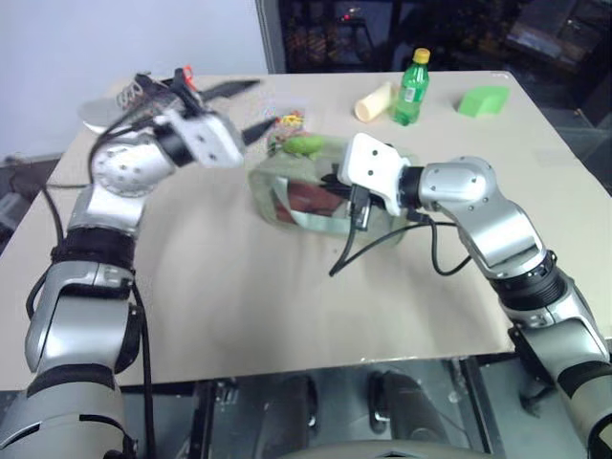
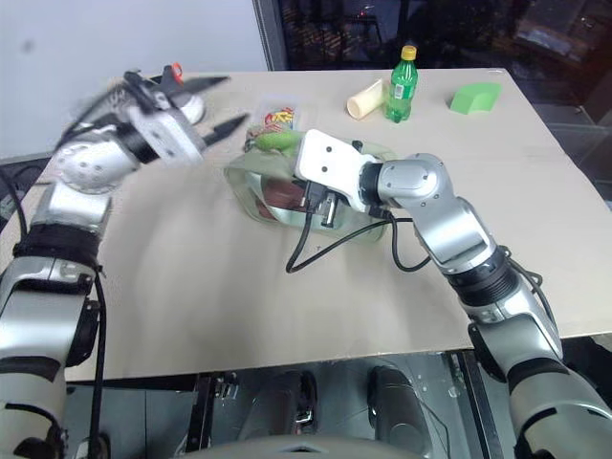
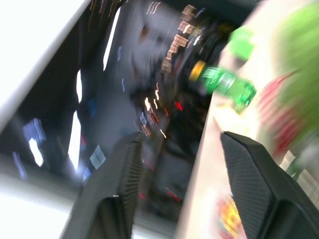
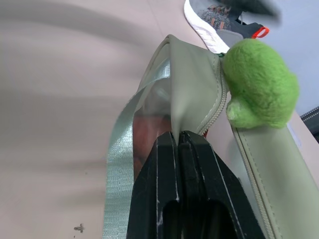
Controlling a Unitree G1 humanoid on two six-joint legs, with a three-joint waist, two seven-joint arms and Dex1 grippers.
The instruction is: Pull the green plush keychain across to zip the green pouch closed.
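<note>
The green pouch (image 1: 296,199) lies mid-table, with red contents showing through its clear side. The green plush keychain (image 1: 304,145) rests on the pouch's top at the end towards my left arm; it also shows in the right wrist view (image 4: 259,84), beside the zipper line. My right gripper (image 4: 178,142) is shut on the pouch's top fabric edge (image 4: 184,84), a little short of the plush. My left gripper (image 2: 222,105) is open and empty. It hovers above the table, just left of the plush and apart from it.
A green bottle with a yellow cap (image 1: 412,88), a cream cylinder (image 1: 373,100) and a green wedge block (image 1: 483,99) stand at the far right. A small clear box of coloured bits (image 2: 277,117) sits just behind the pouch. A shoe (image 4: 214,20) lies at the far left.
</note>
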